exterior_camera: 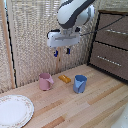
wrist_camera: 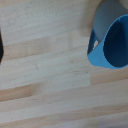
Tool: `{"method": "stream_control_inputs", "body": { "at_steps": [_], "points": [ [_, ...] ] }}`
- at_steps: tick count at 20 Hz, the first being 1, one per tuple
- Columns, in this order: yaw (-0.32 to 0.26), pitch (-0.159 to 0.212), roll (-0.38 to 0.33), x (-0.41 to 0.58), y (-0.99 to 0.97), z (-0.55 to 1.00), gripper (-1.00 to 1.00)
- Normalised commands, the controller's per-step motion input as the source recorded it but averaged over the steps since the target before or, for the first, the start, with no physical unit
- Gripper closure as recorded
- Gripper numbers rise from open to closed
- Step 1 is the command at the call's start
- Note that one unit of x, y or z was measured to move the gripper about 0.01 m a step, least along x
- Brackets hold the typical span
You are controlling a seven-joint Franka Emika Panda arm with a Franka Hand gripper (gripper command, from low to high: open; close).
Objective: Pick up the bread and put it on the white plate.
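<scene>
While the fingers (exterior_camera: 62, 51) hang high (parted), the toast (exterior_camera: 64, 78) lies below.

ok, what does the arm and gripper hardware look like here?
Large white rounded arm with a dark grey joint section. The clamp has a white boxy head with short dark-blue jaws. A thin dark cable runs from the head toward the exterior view's right. No readable markings.

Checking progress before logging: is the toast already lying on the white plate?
No: in the exterior view the toast lies on the wooden table between the cups, apart from the plate.
</scene>
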Motion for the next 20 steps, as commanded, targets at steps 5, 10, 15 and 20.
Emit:
{"method": "stream_control_inputs", "body": {
  "at_steps": [5, 10, 15, 20],
  "points": [
    [0.120, 0.014, 0.033, 0.561, -0.53, -0.19, -1.00],
    [0.166, 0.045, 0.016, 0.433, -0.60, -0.25, -1.00],
    [0.157, 0.075, 0.017, 0.384, -0.60, -0.25, -1.00],
    [0.095, 0.092, 0.013, 0.506, -0.52, -0.26, -1.00]
  ]
}}
